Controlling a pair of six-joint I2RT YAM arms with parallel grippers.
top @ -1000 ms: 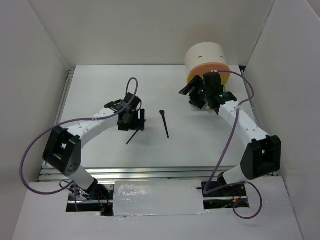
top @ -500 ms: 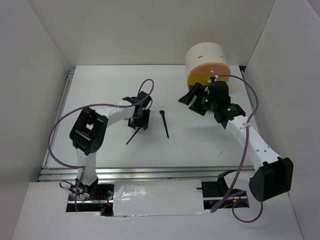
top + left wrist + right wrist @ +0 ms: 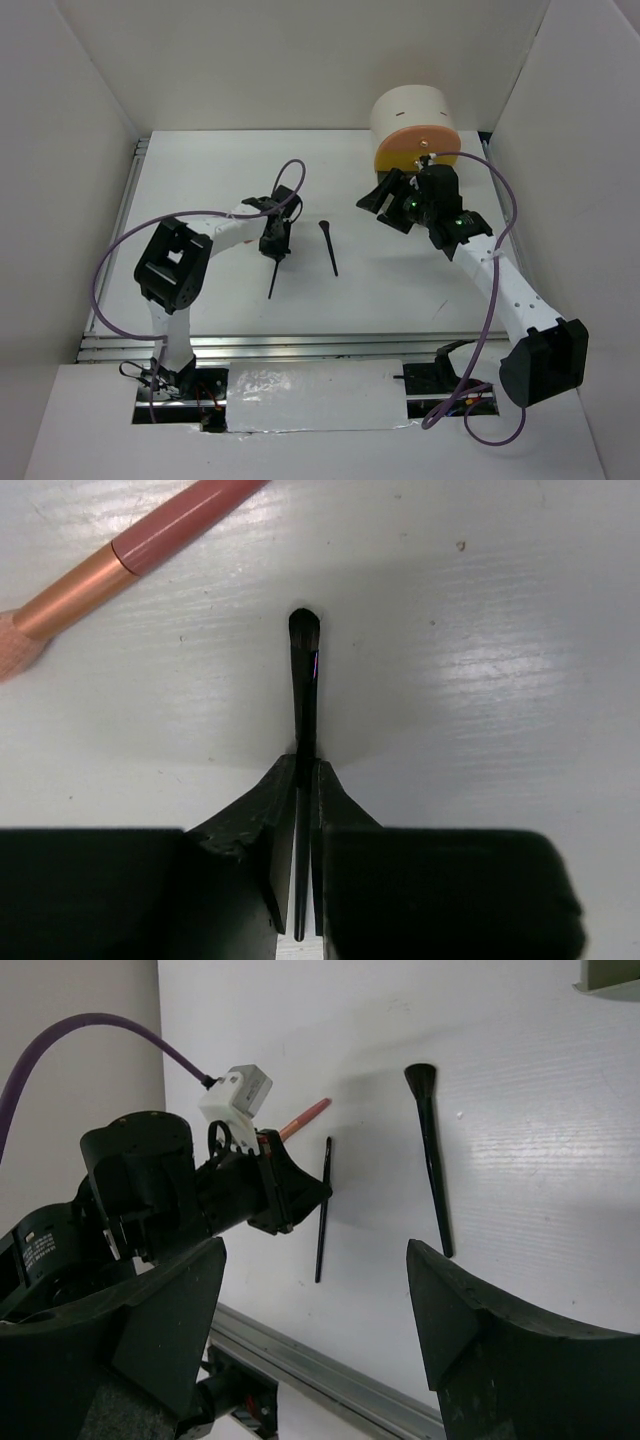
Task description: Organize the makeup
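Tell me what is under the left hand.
A thin black makeup brush, pinched in the shut left hand over the white table. A coral-pink makeup brush with a copper band lies nearby, hidden in the overhead view.

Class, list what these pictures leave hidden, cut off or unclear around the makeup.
1. Coral-pink brush with copper band: left wrist view, frame edges cut both ends.
2. Thin black brush: top view, bristles hidden under the left gripper.
3. Cream round-topped box: top view, right arm covers its lower front.
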